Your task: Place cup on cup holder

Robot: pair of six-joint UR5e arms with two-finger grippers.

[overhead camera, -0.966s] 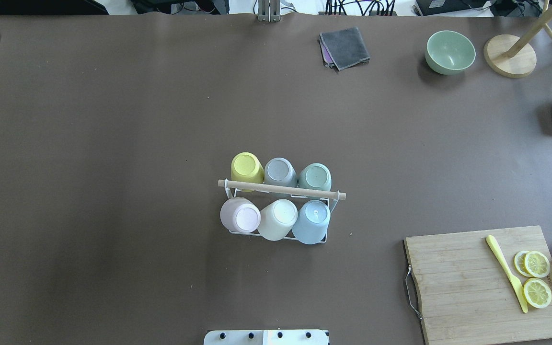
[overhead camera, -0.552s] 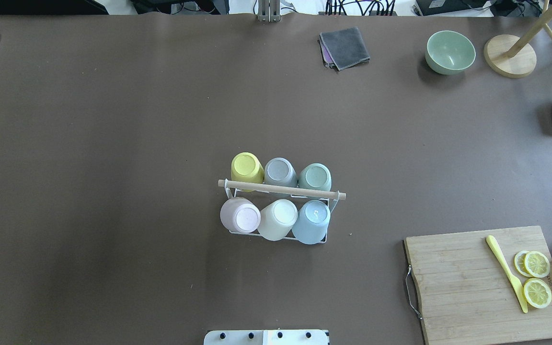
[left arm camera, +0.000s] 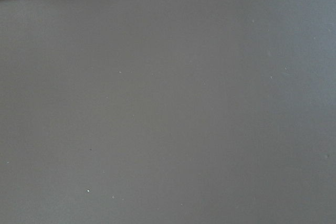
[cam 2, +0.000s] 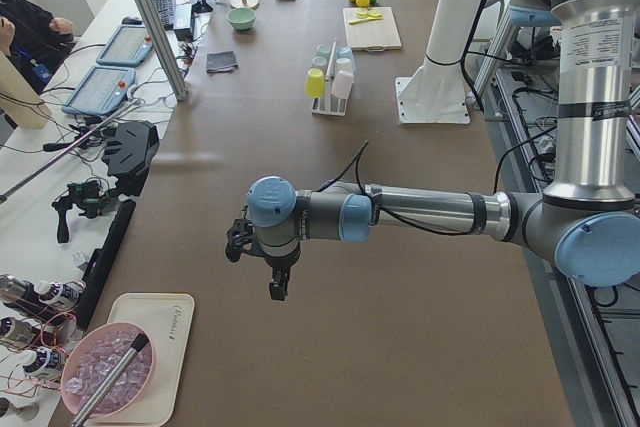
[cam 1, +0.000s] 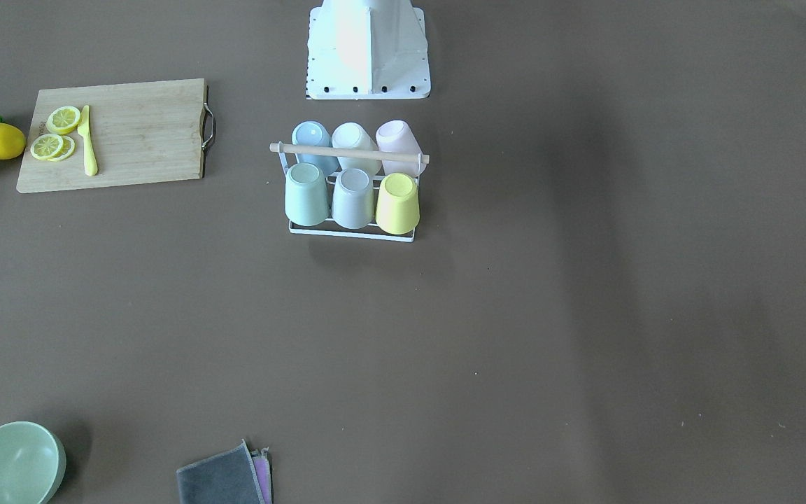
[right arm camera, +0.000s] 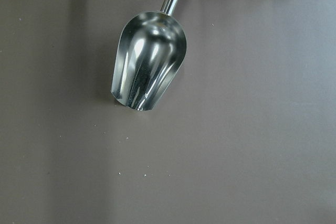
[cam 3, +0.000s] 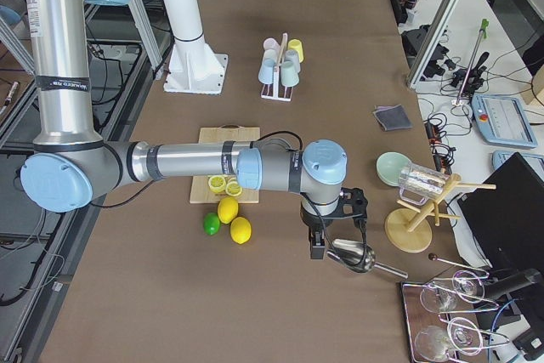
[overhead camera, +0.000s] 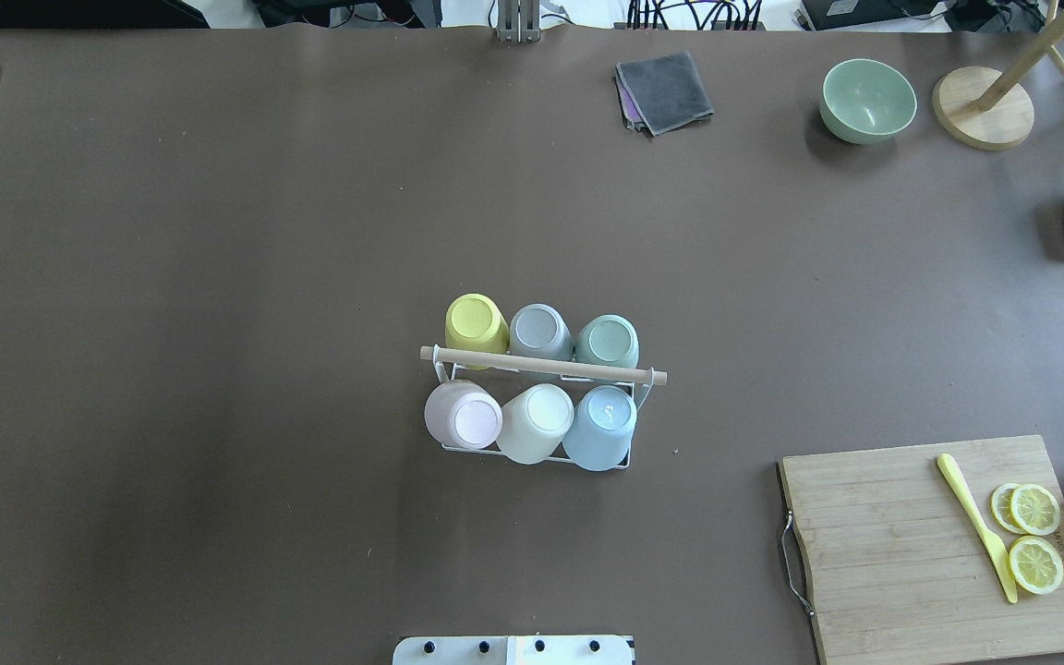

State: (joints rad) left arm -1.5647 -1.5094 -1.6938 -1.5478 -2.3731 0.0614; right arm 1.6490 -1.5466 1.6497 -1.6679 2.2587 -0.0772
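The brown surface (overhead camera: 218, 231) is mostly bare, and both arms are out at its ends, well apart from the work. The left fingers (cam 2: 276, 285) hang over empty surface at the left end, and the right fingers (cam 3: 315, 244) hang high up beside a metal scoop (right arm camera: 148, 61) at the right end. Both pairs are wide open, and neither visibly holds a cup. The cup holder (overhead camera: 587, 370) stands at the middle of the surface, near the robot's base. It is a white wire rack with a pale wooden rod across its top. All six places look filled, so the task appears done. The likeliest trouble is the right arm dropping onto the scoop and skidding it. A careless sweep back over the middle could also catch the rod and shake the load. The cups sit mouth down and lean outward, so a knock might slide one off. The far row holds the yellow cup (overhead camera: 476, 323), grey cup (overhead camera: 539, 332) and green cup (overhead camera: 607, 341). The near row holds the pink cup (overhead camera: 463, 416), white cup (overhead camera: 537, 423) and blue cup (overhead camera: 600, 427).
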